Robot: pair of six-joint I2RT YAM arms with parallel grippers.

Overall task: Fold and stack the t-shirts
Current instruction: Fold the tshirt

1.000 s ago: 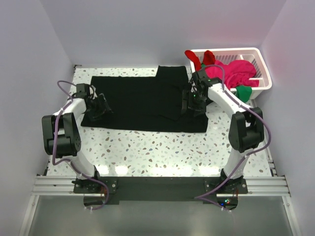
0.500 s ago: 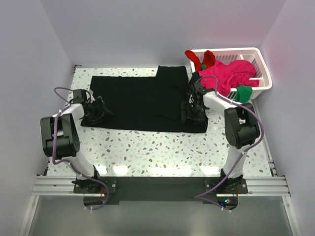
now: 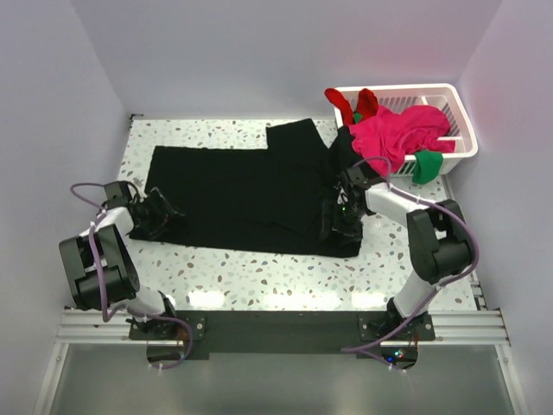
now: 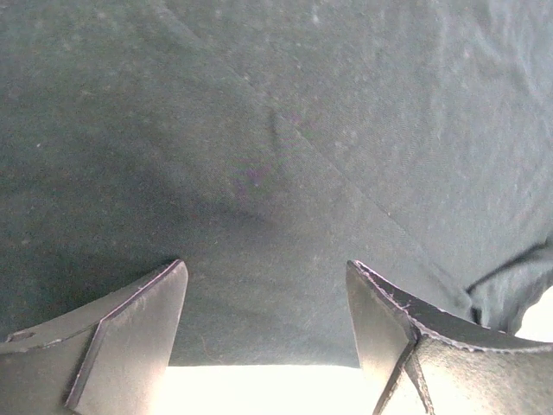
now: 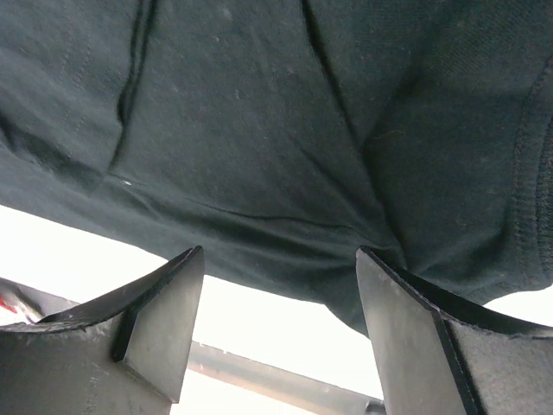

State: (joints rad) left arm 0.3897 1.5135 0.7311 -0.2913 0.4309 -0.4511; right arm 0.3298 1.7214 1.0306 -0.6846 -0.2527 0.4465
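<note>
Black t-shirt (image 3: 242, 194) spread on speckled table (image 3: 259, 277); left gripper (image 4: 266, 270) and right gripper (image 5: 278, 255), fingers apart, cover its ends — crowded white basket (image 3: 397, 87) beyond

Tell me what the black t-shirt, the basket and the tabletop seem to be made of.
Black t-shirt: soft matte knit cloth, likely cotton; it creases, with a stitched hem seen from the right wrist. Basket: white, slightly glossy plastic, moulded slats. Tabletop: smooth speckled surface, terrazzo-look; stone or laminate, cannot tell.

Matt black cloth t-shirt (image 3: 242, 194) lies on glossy speckled terrazzo-look table (image 3: 285, 272), beside a white slatted plastic basket (image 3: 458, 121).
</note>
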